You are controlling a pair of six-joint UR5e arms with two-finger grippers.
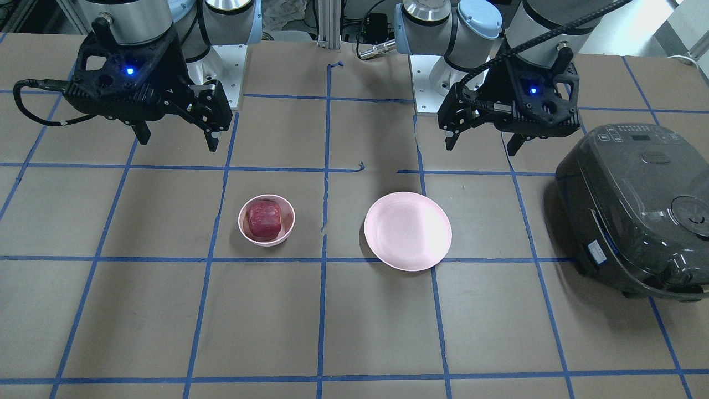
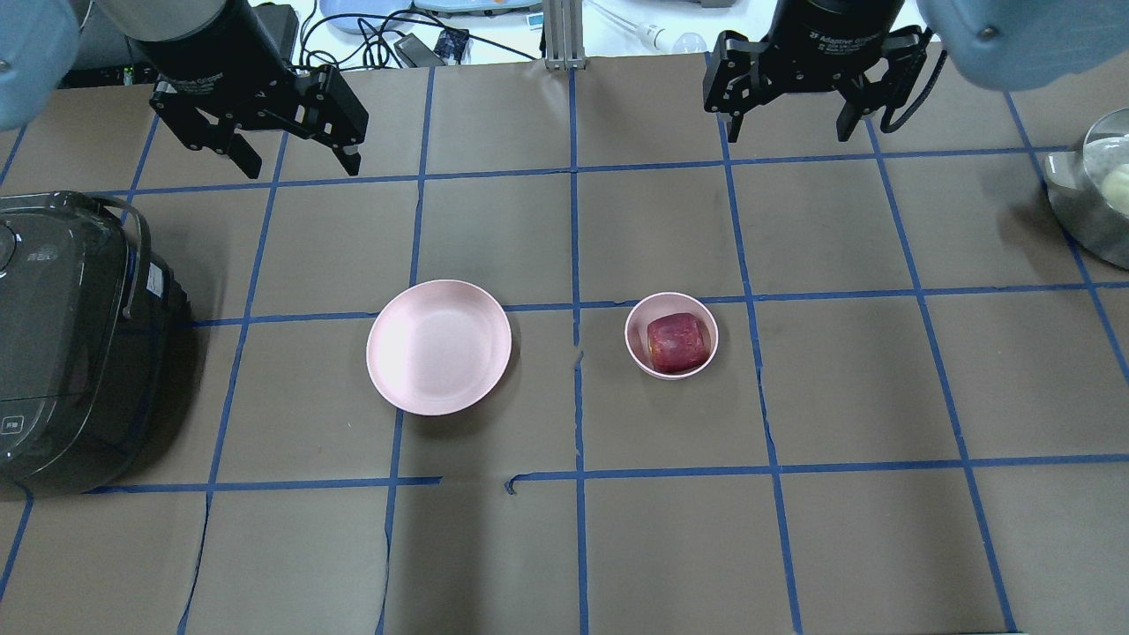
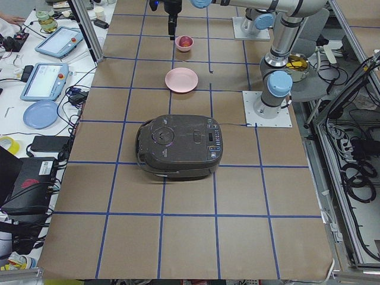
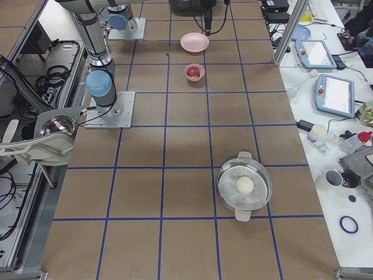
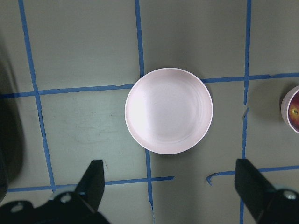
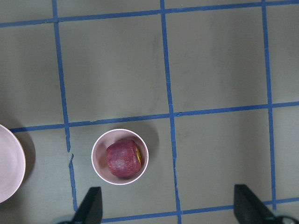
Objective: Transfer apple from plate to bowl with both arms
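Note:
The dark red apple (image 1: 264, 218) lies inside the small deep pink bowl (image 1: 247, 235); it also shows in the overhead view (image 2: 677, 342) and the right wrist view (image 6: 123, 158). The wide pink plate (image 1: 407, 231) stands bare beside the bowl, also in the overhead view (image 2: 438, 347) and centred in the left wrist view (image 5: 168, 110). My left gripper (image 1: 481, 147) hangs open and empty, high above the table behind the plate. My right gripper (image 1: 178, 142) hangs open and empty, high behind the bowl. Both are well apart from the dishes.
A dark grey rice cooker (image 2: 71, 335) stands on my left, near the plate. A steel pot (image 2: 1094, 194) with a pale round thing in it stands at the far right. Blue tape lines cross the brown table.

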